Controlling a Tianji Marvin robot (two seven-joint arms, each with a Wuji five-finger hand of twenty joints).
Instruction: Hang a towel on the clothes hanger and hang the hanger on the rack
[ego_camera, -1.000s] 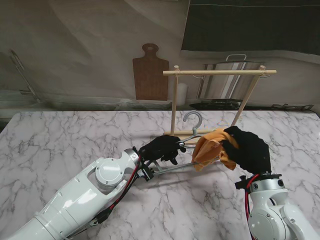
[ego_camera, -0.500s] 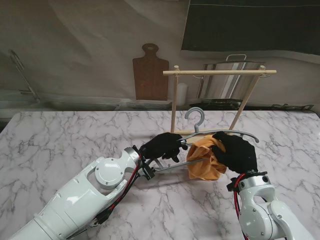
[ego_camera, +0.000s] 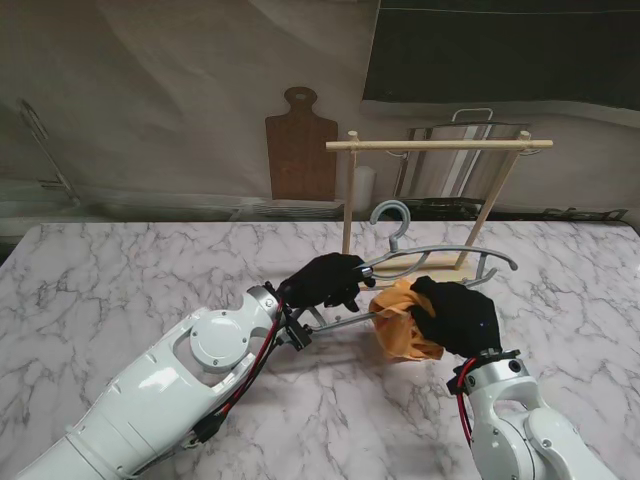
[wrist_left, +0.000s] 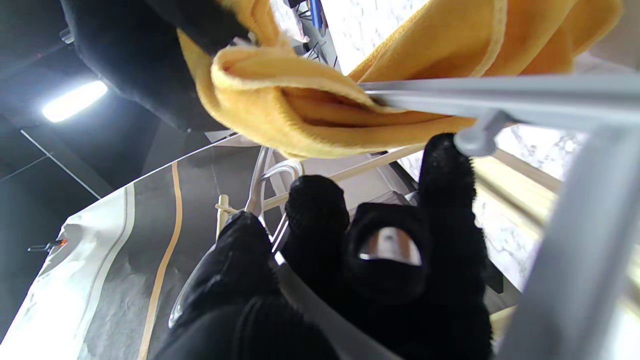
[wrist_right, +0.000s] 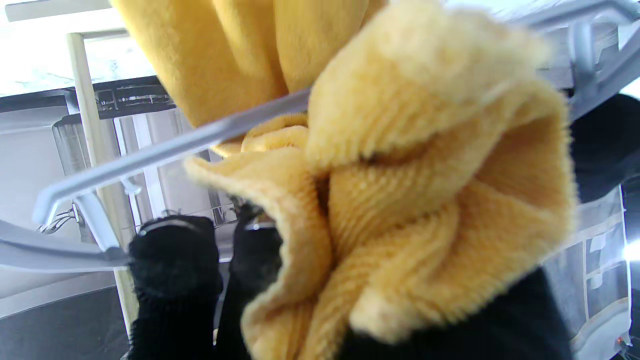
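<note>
step: draping orange terry towel (ego_camera: 403, 325) over grey plastic clothes hanger (ego_camera: 440, 256) | left hand (ego_camera: 322, 281) clenched on hanger at its left side | right hand (ego_camera: 457, 314) grasping bunched towel at the lower bar, above the table | advice: pull evenly (cloth looks lopsided), keep hanger level | wooden rack (ego_camera: 438, 146) waits behind

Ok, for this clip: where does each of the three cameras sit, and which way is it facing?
Stand view: above the shoulders, looking down at the marble table and wooden rack; both arms show.
Left wrist view: along the left hand fingers, at the hanger bar.
Right wrist view: along the right hand fingers, filled by the bunched towel.
Shared: all three show towel and hanger.
</note>
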